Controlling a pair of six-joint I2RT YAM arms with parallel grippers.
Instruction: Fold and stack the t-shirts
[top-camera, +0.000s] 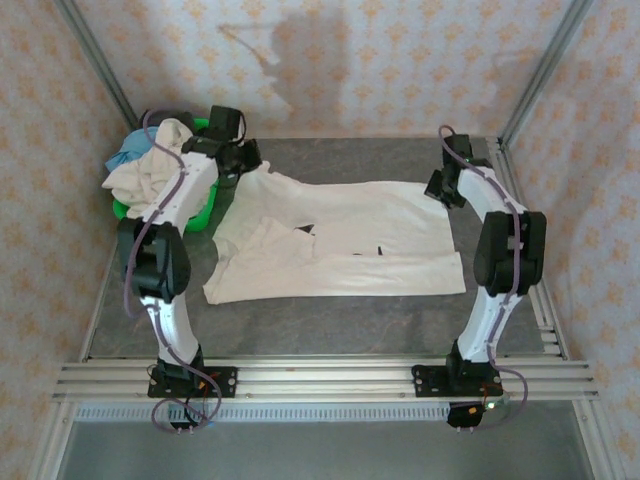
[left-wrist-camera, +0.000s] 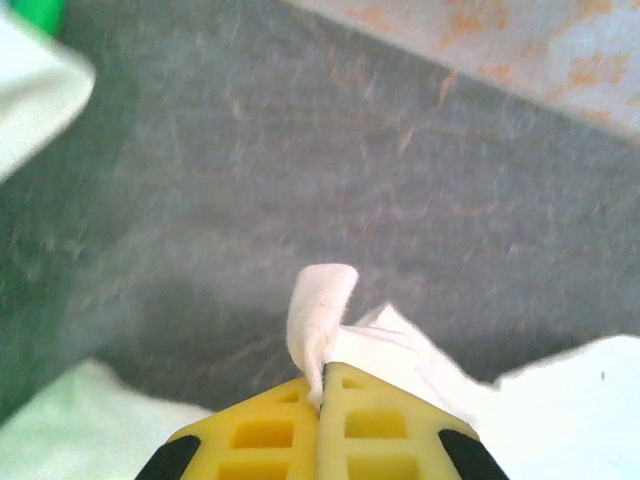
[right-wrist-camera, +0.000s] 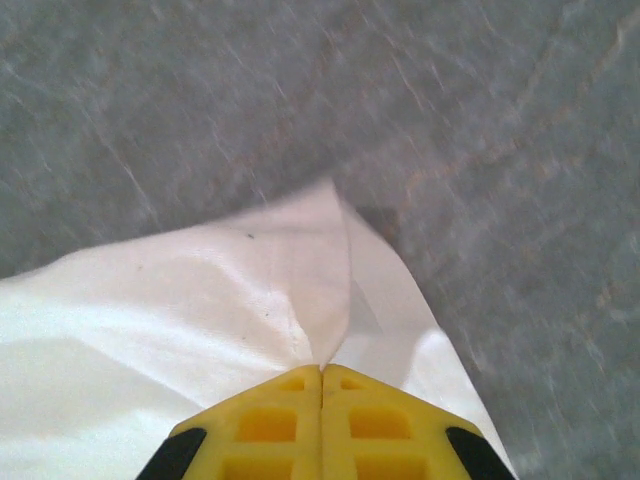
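Closest in, the left claw (left-wrist-camera: 322, 372) is pressed fully shut on a bunched corner of the white shirt (left-wrist-camera: 322, 300), and the cloth curls up past its tips toward 12 o'clock. The right claw (right-wrist-camera: 322, 370) is clamped just as tight on another corner. There the fabric creases to a point at the pinch and fans away toward 9 o'clock.

From above, the shirt lies spread across the middle of the worktop (top-camera: 330, 320). The left claw is at its 11 o'clock corner and the right claw at its 2 o'clock corner. Gripping both far corners at once looks meant to lift that edge evenly and bring it toward 6 o'clock for a fold, with the cloth kept taut between the arms.

The shirt is not flat. A flap lies doubled over at about 8 o'clock, and scraps of black print (top-camera: 305, 230) show near the centre, so a fold may trap wrinkles.

At 10 o'clock, just beside the left claw, the green basket (top-camera: 200, 215) holds a pile (top-camera: 150, 165) of cream and blue shirts that overhangs its rim. The left arm passes right over it and could snag that cloth when it pulls back.
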